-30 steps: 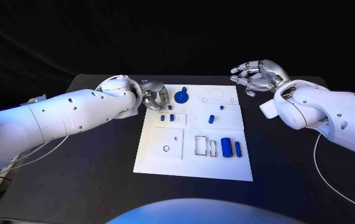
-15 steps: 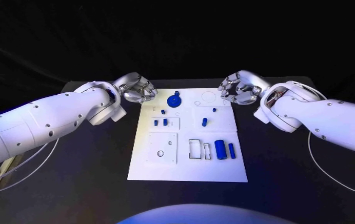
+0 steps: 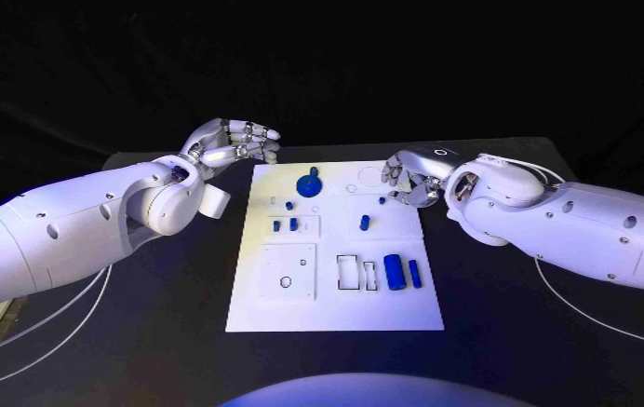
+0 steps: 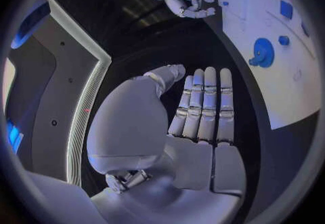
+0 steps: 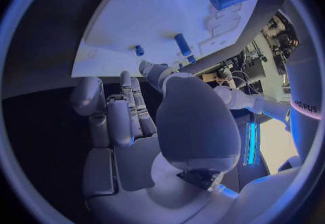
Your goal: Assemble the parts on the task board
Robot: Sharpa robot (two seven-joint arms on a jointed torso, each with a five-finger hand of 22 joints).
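We are looking at the white task board [image 3: 336,305] lying in the middle of the black surface [image 3: 161,332], carrying small blue parts: a round disc piece [image 3: 310,184] near its far edge, short pegs [image 3: 362,223] mid-board, and two cylinders [image 3: 395,271] beside rectangular slots. The left robot hand [image 3: 236,141] is hovering off the board's far left corner, fingers straight and together, holding nothing. The right robot hand [image 3: 408,174] is hanging over the far right edge, fingers curled, empty.

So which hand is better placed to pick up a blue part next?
Probably the right hand: it hovers over the task board's far right corner, beside small blue parts. The left hand is off the board, holding nothing.
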